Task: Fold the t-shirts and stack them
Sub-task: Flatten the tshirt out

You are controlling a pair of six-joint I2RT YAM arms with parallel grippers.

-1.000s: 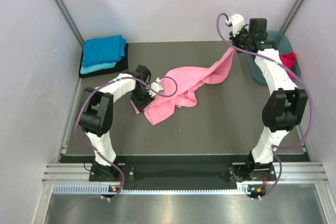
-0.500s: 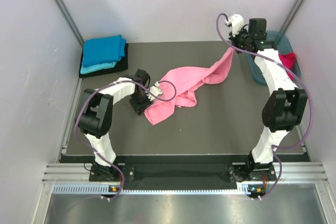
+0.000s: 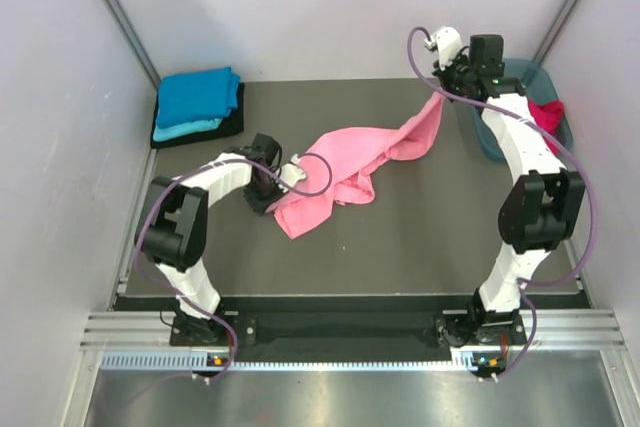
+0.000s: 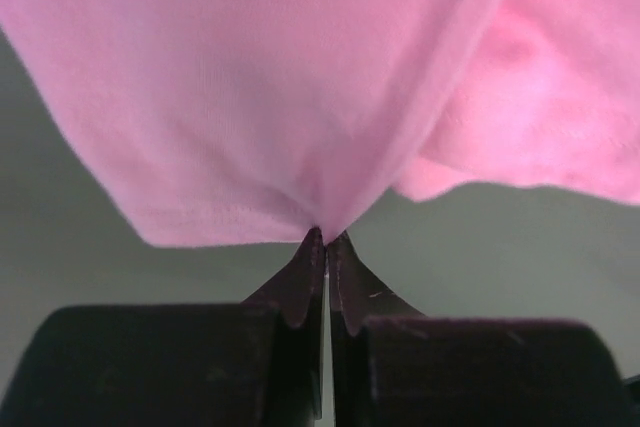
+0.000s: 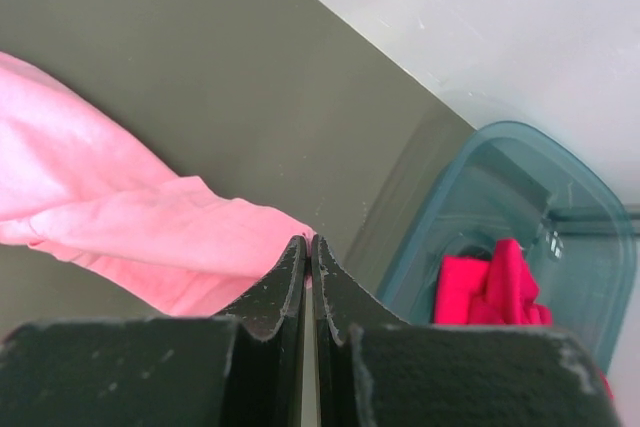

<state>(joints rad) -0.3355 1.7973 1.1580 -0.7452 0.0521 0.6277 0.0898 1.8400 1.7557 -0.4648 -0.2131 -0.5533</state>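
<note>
A loose t-shirt point(image 3: 345, 162) sprawls across the middle of the table point(image 3: 420, 237). A folded stack of t-shirts point(image 3: 198, 104) sits far left; a tub point(image 3: 483, 139) holding another t-shirt point(image 3: 547, 111) stands far right.

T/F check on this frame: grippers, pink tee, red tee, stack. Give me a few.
1. The left gripper and the right gripper are each shut on the pink t-shirt. True.
2. The crimson t-shirt lies on the table beside the tub. False: it sits inside the tub.
3. The folded stack at the table's far-left corner has a bright blue t-shirt on top. True.
4. The pink t-shirt is folded flat. False: it is crumpled, strung between the two grippers.
</note>
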